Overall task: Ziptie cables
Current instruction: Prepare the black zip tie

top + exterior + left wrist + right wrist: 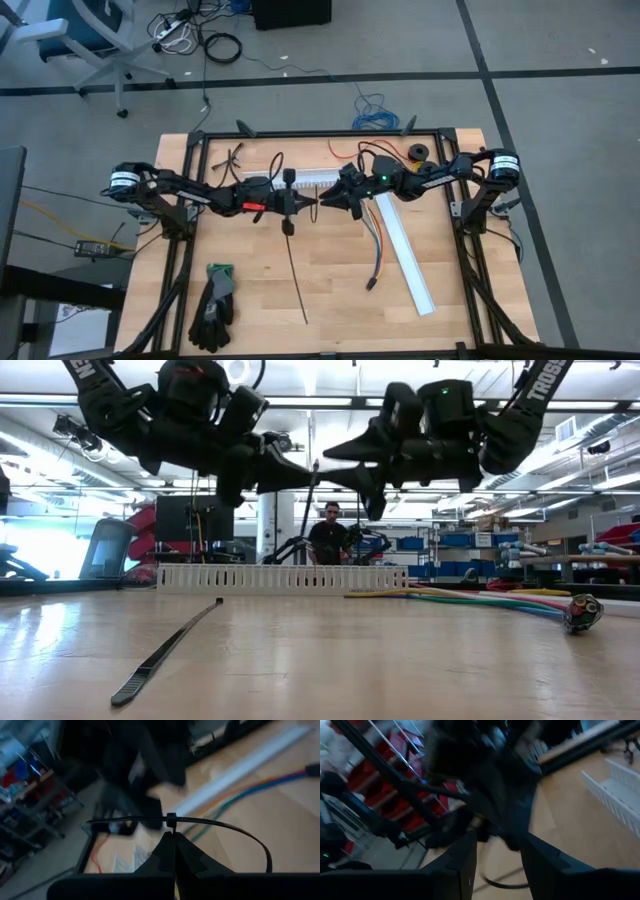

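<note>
The cables [375, 245], a bundle of thin yellow, green, blue, orange and red wires ending in a small dark connector [583, 612], lie flat on the pale wooden worktop [330, 290] on my right side, just beside a long white plastic channel strip [405, 255] that runs diagonally toward the front edge. Nothing grips them.

My left gripper [308, 203] hangs above the middle of the worktop, its fingers [172, 855] pressed tight together on a thin black ziptie [200, 822], which curves out to both sides of the tips in the left wrist view. My right gripper [325, 201] faces it tip to tip, also raised off the surface, with its fingers [465, 857] standing partly apart; whether they touch the ziptie I cannot tell, since the right wrist view is smeared there.

A second long black ziptie [296, 275] lies loose on the worktop in front of the grippers, well apart from the cables. A white slotted channel piece [280, 577] stands along the far side behind both arms. Near the front left corner rests a pair of dark work gloves with green cuffs [213, 305]. A small black roll [416, 153] sits at the far right edge, and a tangle of dark wire [232, 160] lies toward the far left. Beyond the worktop, in the low view, a person in dark clothing [328, 538] stands among shelves.
</note>
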Controlling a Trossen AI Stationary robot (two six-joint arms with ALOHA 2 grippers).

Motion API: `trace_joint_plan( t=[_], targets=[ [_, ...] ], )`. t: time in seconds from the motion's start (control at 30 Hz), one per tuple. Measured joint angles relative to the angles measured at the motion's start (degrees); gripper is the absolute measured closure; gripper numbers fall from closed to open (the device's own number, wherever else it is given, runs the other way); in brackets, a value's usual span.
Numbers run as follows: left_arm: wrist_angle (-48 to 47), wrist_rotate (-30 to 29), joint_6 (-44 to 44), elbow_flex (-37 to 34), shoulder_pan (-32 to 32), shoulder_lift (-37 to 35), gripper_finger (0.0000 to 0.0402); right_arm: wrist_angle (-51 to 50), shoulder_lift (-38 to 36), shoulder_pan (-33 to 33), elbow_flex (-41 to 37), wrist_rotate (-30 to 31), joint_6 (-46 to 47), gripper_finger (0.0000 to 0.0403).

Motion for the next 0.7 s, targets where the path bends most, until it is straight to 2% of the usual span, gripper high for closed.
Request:
trace_joint_plan(
  t=[0.43, 0.7],
  targets=[
    [0.8, 0.9, 0.0, 0.4, 0.0, 0.3, 0.0401, -1.1, 0.0, 0.0, 2.2, 0.1, -2.3, 0.0268],
    [0.8, 0.8, 0.0, 0.4, 0.0, 0.3, 0.0401, -0.6, 0.0, 0.0, 2.3, 0.5, -3.6, 0.0302]
  ],
)
